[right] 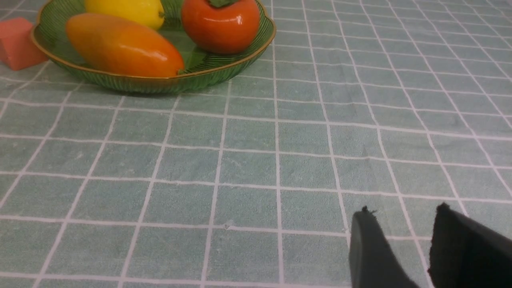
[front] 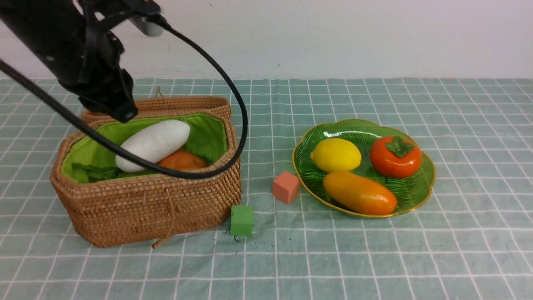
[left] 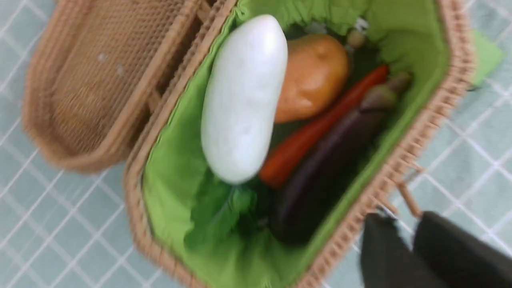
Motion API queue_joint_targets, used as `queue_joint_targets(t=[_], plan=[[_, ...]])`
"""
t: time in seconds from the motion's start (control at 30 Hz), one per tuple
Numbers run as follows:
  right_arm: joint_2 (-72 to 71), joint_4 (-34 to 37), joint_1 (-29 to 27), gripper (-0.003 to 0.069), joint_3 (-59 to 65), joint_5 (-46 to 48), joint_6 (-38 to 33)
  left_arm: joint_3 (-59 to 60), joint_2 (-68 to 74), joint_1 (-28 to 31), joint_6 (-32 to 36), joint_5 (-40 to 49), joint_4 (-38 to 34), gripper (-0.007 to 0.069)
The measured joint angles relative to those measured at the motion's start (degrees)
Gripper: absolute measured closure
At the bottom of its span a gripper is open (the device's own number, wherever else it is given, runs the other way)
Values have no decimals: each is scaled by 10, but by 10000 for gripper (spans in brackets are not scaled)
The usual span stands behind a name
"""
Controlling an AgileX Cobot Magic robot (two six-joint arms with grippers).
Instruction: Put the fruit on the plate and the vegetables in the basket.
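Observation:
The wicker basket (front: 145, 200) stands open at the left, its lid (front: 183, 104) lying behind it. In the left wrist view the basket (left: 400, 160) holds the white radish (left: 244, 100), the potato (left: 314, 76) and the carrot (left: 320, 128). The radish (front: 152, 143) and potato (front: 183, 160) also show in the front view. The green plate (front: 412, 187) holds the lemon (front: 336, 155), persimmon (front: 395, 156) and mango (front: 360, 193). My left gripper (front: 127, 113) hangs above the basket's back left; its fingers are nearly together and empty (left: 404, 220). My right gripper (right: 402, 210) is open and empty, low over the cloth in front of the plate (right: 200, 76).
A dark purple eggplant (left: 328, 172) lies in the basket beside the carrot. A salmon cube (front: 286, 187) sits just left of the plate. A green cube (front: 242, 220) sits at the basket's front right corner. The left arm's black cable (front: 233, 91) loops over the basket.

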Motion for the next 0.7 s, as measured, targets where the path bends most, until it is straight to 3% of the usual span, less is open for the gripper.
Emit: queue_joint_targets(t=[0.07,0.37,0.6,0.7], plan=[[0,0,0,418,0,0,0,0,-51,0,-35,1,1,638],[0,0,0,418,0,0,0,59,-277,0,-190,1,1,638],[0,0,0,418,0,0,0,304,-533,0,-326,-14,-5,638],[0,0,0,418,0,0,0,453,-638,0,-366,-112,-4,638]])
